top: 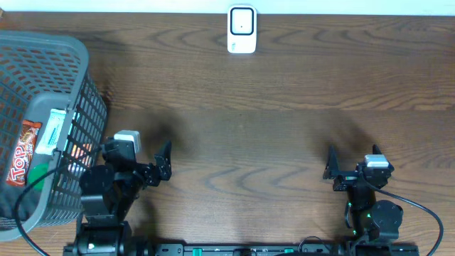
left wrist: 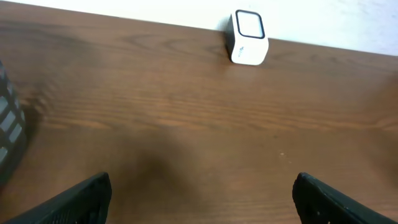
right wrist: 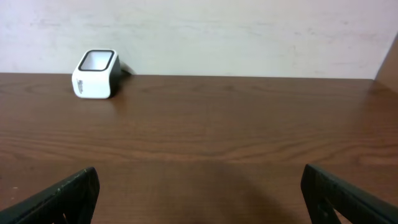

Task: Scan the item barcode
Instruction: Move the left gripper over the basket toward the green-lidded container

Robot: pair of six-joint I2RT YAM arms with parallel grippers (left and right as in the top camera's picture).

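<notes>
The white barcode scanner (top: 242, 29) stands at the far edge of the table; it also shows as the scanner (left wrist: 249, 38) in the left wrist view and the scanner (right wrist: 94, 74) in the right wrist view. The items lie in a grey basket (top: 78, 64) at the left: a red snack pack (top: 20, 155) and a white-and-green pack (top: 51, 131). My left gripper (top: 137, 153) (left wrist: 202, 190) is open and empty beside the basket. Low at the right, my right gripper (top: 353, 162) (right wrist: 199, 190) is also open and empty.
The basket's dark mesh wall (left wrist: 9, 134) sits close to the left gripper's left side. Brown wooden table (top: 242, 142) stretches between both arms and the scanner. A pale wall (right wrist: 249, 31) rises behind the table's far edge.
</notes>
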